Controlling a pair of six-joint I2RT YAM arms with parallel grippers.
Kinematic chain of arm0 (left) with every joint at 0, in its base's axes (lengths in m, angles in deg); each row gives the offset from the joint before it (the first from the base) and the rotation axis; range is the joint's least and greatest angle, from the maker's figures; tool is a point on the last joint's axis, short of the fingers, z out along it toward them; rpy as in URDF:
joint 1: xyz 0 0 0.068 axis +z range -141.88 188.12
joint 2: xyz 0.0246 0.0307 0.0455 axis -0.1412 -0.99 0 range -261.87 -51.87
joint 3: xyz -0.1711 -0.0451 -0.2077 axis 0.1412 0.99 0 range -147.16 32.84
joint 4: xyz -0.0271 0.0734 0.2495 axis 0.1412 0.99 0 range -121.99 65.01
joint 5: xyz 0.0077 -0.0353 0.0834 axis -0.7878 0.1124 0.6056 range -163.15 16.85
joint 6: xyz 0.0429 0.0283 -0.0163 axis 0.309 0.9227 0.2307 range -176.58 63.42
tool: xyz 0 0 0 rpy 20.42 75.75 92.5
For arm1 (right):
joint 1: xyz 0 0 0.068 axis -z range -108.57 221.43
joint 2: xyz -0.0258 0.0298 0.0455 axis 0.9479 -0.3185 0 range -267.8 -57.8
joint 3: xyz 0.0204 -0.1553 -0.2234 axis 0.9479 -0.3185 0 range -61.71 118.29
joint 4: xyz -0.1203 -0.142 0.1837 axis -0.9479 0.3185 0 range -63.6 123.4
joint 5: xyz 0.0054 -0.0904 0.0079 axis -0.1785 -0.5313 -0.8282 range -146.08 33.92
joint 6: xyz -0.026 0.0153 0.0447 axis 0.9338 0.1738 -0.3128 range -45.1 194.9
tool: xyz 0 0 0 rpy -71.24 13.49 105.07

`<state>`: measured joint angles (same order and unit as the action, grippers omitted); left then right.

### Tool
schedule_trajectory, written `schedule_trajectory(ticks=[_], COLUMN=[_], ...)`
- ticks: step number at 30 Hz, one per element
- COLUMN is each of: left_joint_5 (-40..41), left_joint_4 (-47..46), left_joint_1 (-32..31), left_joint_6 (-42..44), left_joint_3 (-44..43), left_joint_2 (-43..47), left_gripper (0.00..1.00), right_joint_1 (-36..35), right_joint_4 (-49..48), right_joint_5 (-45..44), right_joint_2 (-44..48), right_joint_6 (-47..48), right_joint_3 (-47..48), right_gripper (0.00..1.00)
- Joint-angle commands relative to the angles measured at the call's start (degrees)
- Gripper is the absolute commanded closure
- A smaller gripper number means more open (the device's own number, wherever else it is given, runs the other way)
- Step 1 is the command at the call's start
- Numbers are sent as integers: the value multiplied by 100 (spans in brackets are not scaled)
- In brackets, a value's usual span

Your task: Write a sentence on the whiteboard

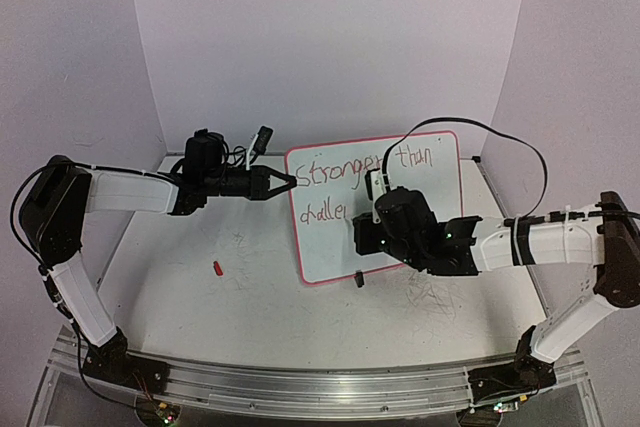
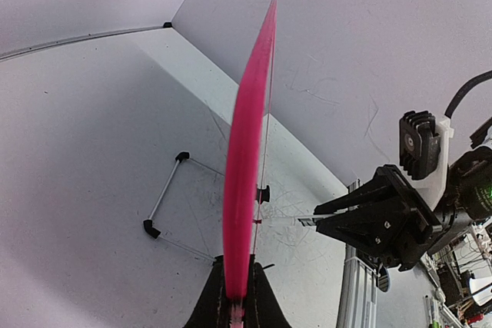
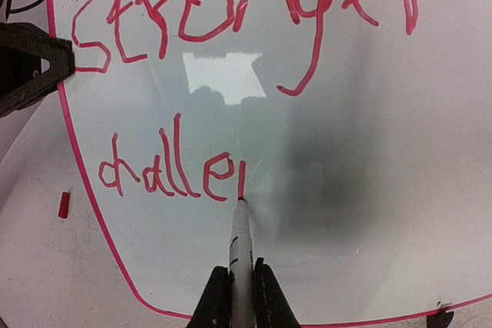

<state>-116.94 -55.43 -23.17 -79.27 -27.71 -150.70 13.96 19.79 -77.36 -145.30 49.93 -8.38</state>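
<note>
My right end effector (image 3: 241, 291) is closed on the marker (image 3: 241, 240). The marker's long axis runs away from me, and its red tip touches the whiteboard (image 1: 325, 247) at the foot of a short upright stroke just after "challe". My left end effector (image 1: 281, 184) is clamped shut on the board's left rim and pins it. The board stands propped up mid-tabletop with its long axis running left to right, its far right corner near the back wall.

The sentence (image 1: 340, 171) reads "Stronger than" on the far line, with the unfinished "challe" on the near line. The bare white surface I need lies to the right of the tip, along the board's long axis. I judge the next strokes must travel rightward, keeping level with the letters already down. The right arm is the one over that space, and the left is at the opposite edge.

My right wrist view shows the tip's contact and the letter shapes, the contact hidden under my own arm from above. The left wrist view shows the pink rim only edge-on. The top view alone shows "than", and both it and my right wrist view show a small red piece (image 1: 216, 268), perhaps the marker's cap, left of the board.
</note>
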Motion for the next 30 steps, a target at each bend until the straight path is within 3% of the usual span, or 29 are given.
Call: schedule_trajectory(ticks=[1, 30], left_joint_5=[-78, -80], left_joint_4=[217, 217], left_joint_1=[-43, -44], left_joint_6=[46, 46], left_joint_3=[-18, -27], left_joint_2=[137, 101], left_gripper=[100, 100], right_joint_1=[44, 157], right_joint_4=[-248, 97], right_joint_5=[-259, -219], right_joint_2=[-58, 198], right_joint_6=[104, -197], right_joint_3=[296, -6], right_gripper=[100, 100])
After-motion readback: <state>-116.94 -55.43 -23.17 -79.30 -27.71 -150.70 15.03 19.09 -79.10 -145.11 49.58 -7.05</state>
